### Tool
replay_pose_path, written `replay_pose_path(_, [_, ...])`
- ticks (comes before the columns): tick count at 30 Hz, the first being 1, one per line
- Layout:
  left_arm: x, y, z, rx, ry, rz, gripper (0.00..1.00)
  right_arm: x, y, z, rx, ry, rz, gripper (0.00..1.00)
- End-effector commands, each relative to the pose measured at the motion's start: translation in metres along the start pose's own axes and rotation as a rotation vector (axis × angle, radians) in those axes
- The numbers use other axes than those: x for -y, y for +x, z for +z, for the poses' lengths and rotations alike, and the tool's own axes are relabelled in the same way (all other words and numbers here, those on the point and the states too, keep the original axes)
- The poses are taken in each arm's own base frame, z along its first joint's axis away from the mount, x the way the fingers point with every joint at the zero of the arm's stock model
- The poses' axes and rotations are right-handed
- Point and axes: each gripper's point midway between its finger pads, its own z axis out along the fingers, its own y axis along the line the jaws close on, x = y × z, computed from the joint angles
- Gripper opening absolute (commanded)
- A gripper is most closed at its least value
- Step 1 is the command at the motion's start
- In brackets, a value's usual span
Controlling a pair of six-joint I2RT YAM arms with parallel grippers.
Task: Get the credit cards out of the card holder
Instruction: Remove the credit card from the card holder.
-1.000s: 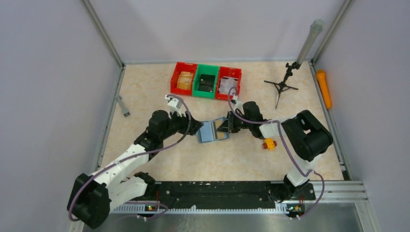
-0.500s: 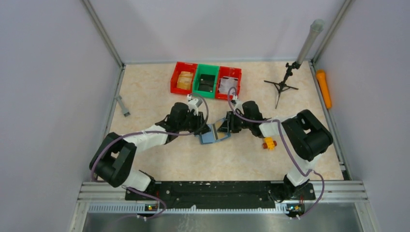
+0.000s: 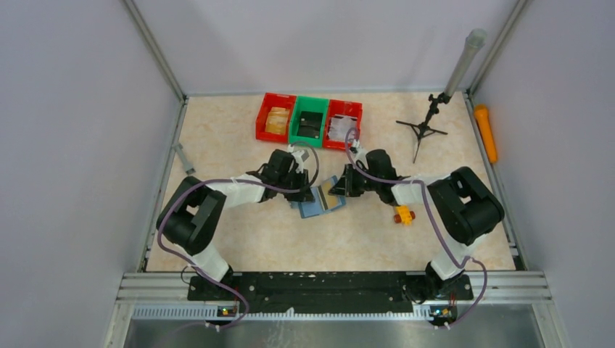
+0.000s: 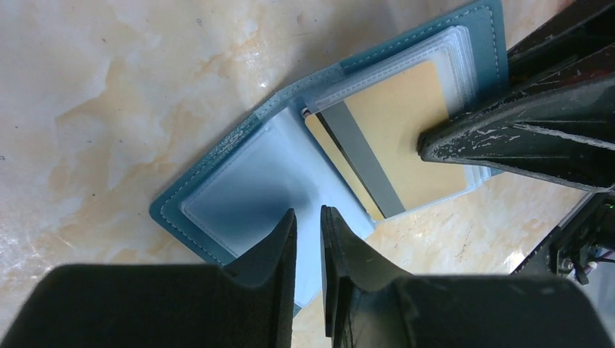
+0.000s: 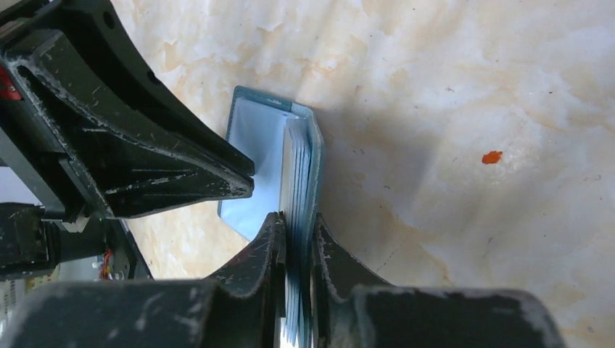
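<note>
Top external view: we see a cream, marbled table (image 3: 239, 239) closed in by plain grey-lilac walls (image 3: 72, 145), with aluminium posts in the far corners and a metal rail along the near edge. The card holder (image 3: 321, 201) lies open near the table's middle. The left gripper (image 3: 310, 193) is at its 9 o'clock side and the right gripper (image 3: 335, 190) at its 3 o'clock side. At 12 o'clock from it stand 3 bins in a row: a red bin (image 3: 275, 116), a green bin (image 3: 309, 123) and a second red bin (image 3: 342, 123). A yellow-orange toy block (image 3: 403, 215) sits at 3 o'clock, beside the right arm, and a small tripod (image 3: 423, 130) stands at 2 o'clock. In the left wrist view, the left gripper (image 4: 308, 217) is nearly closed over the holder's (image 4: 239, 181) clear sleeve. We cannot tell whether it pinches anything. A tan credit card (image 4: 406, 145) with a grey stripe sits in the other half's sleeves. In the right wrist view, the right gripper (image 5: 294, 225) clamps the raised half of the holder (image 5: 254, 145) edge-on. A red speck (image 5: 492, 156) lies on the table at 3 o'clock.
</note>
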Motion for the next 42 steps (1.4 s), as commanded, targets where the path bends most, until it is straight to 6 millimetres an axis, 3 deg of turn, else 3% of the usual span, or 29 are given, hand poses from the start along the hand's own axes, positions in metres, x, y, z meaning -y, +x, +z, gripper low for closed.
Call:
replay_pose_path(1, [-0.002,-0.011,-0.005,0.015,-0.005,-0.029,0.21,-0.01,-0.015,-0.006,0.045,-0.027,-0.036,0.05])
replay_pose_path(3, [0.003,-0.016,-0.009,0.039,0.065,-0.049,0.22,-0.012,-0.015,-0.006,0.048,-0.043,-0.024,0.0])
replay_pose_path(11, [0.034,-0.03,-0.039,0.152,0.355,-0.07,0.24,-0.034,-0.025,-0.017,0.116,-0.203,0.041,0.0])
replay_pose_path(19, [0.047,-0.029,-0.043,0.142,0.444,-0.06,0.29,-0.057,-0.029,-0.025,0.145,-0.337,0.05,0.0])
replay_pose_path(28, [0.051,-0.028,-0.043,0.136,0.49,-0.083,0.33,-0.069,-0.031,-0.032,0.155,-0.393,0.035,0.0])
replay_pose_path(32, [0.056,-0.03,-0.049,0.144,0.54,-0.086,0.28,-0.076,-0.033,-0.036,0.165,-0.429,0.042,0.0])
replay_pose_path(42, [0.077,-0.042,-0.085,0.261,0.695,-0.034,0.11,-0.099,-0.04,-0.052,0.21,-0.543,0.011,0.0])
